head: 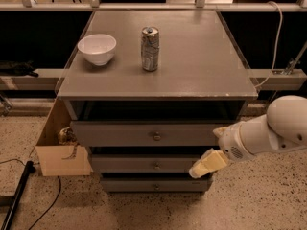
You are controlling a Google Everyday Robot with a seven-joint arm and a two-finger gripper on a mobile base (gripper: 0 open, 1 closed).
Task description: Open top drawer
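camera view is showing a matte grey cabinet with the top drawer, a wide flat front, sitting just under its tabletop. the pale, rounded gripper is hanging at that front's right end, jaws standing apart. i am judging it should be shifting left, centring on the knob, then pulling straight out. a glossy white bowl and a dented metal can are resting on top, above the small round metal knob.
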